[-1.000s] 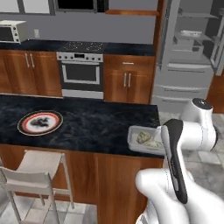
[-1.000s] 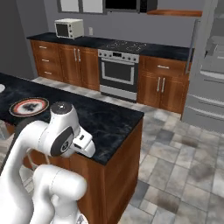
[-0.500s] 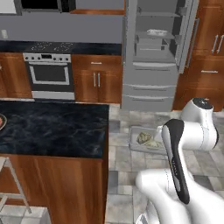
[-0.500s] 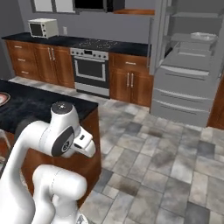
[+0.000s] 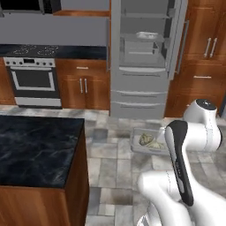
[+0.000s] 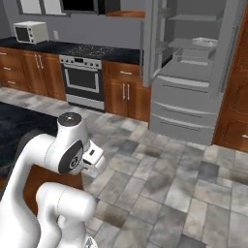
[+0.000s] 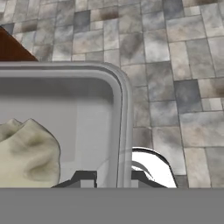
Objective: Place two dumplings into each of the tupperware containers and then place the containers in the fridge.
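Pale grey and faintly see-through, the tupperware container (image 5: 148, 141) hangs in the air above the tiled floor (image 5: 110, 159), carried out in front of the arm (image 5: 178, 163). In the hand view the gripper (image 7: 113, 177) has its two fingertips (image 7: 85, 178) drawn in close on either side of the container's raised rim (image 7: 124, 131), one tip inside the wall and one outside, so it is pinching that edge. Two lumpy beige dumplings (image 5: 149, 140) lie in the tray, seen from the left base view; in the hand view one of them (image 7: 26, 153) sits against the tray's floor, just beside the inner fingertip but apart from the rim.

Ahead stands the grey fridge (image 5: 145, 57), its doors swung wide (the one on the left of the right base view juts out towards the oven side). Its shelves are exposed, and a second container (image 5: 148, 35) already rests on an upper shelf, with bare shelf surface beside it. Below are the closed drawers (image 5: 139, 99).

Between the robot and the fridge the tiles lie open. The dark stone island counter (image 5: 37, 148) ends at a square corner off to the left, well apart from the carried tray. The steel oven (image 5: 34, 81) and wooden cabinets (image 5: 84, 88) line the back wall, and a microwave (image 6: 30, 32) sits on the far counter.
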### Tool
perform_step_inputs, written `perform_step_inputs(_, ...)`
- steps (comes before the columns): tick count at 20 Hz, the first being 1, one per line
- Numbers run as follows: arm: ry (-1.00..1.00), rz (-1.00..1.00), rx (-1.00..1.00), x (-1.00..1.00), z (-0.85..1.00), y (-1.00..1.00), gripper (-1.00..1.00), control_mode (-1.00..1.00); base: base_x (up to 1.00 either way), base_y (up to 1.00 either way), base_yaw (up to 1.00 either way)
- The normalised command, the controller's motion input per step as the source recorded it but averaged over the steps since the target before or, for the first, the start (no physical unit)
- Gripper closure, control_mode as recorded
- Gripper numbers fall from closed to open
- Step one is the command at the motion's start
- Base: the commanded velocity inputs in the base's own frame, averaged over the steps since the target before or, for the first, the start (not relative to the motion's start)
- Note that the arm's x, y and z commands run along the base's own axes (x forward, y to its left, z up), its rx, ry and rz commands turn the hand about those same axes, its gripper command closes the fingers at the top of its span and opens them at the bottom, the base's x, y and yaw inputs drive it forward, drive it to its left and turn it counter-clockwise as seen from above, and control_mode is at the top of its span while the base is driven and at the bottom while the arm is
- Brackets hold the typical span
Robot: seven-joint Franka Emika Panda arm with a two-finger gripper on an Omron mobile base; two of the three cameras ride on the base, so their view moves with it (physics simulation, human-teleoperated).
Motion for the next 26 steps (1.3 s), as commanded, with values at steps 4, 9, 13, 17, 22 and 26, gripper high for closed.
perform_step_inputs(4, 0.0, 0.0, 0.0, 0.0, 0.0, 0.0, 1.0, 1.0, 0.93, -0.64, -0.02)
perform_step_inputs(9, 0.0, 0.0, 0.0, 0.0, 0.0, 0.0, 1.0, 1.0, 0.97, -0.63, -0.02)
perform_step_inputs(13, 0.0, 0.0, 0.0, 0.0, 0.0, 0.0, 1.0, 1.0, 1.0, -0.54, -0.03)
perform_step_inputs(17, 0.0, 0.0, 0.0, 0.0, 0.0, 0.0, 1.0, 1.0, 1.0, -0.38, -0.03)
perform_step_inputs(22, 0.0, 0.0, 0.0, 0.0, 0.0, 0.0, 1.0, 1.0, 0.98, -0.39, -0.03)
perform_step_inputs(26, 0.0, 0.0, 0.0, 0.0, 0.0, 0.0, 1.0, 1.0, 0.87, -0.34, -0.03)
